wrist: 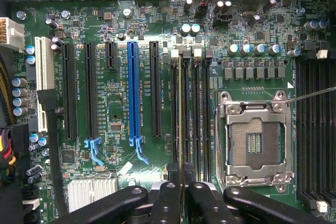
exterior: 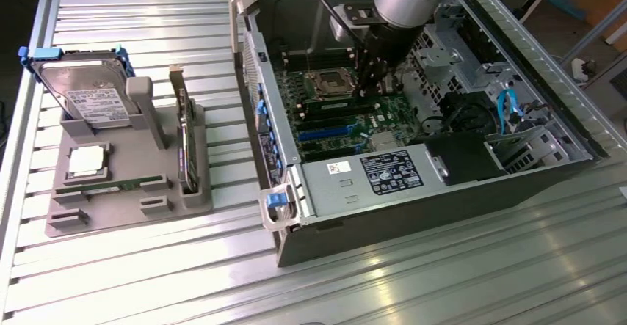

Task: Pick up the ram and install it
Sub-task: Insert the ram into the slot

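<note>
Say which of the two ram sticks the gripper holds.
The ram seen edge-on over the black memory slots, between the fingers of the gripper. The other stick lies flat in the grey holder.

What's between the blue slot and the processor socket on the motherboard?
In the wrist view: one black expansion slot, then the memory slots, with the ram edge-on over them.

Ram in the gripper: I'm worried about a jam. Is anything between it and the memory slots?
Nothing visible. The gripper holds the ram edge-on directly over the black memory slots, beside the CPU socket.
</note>
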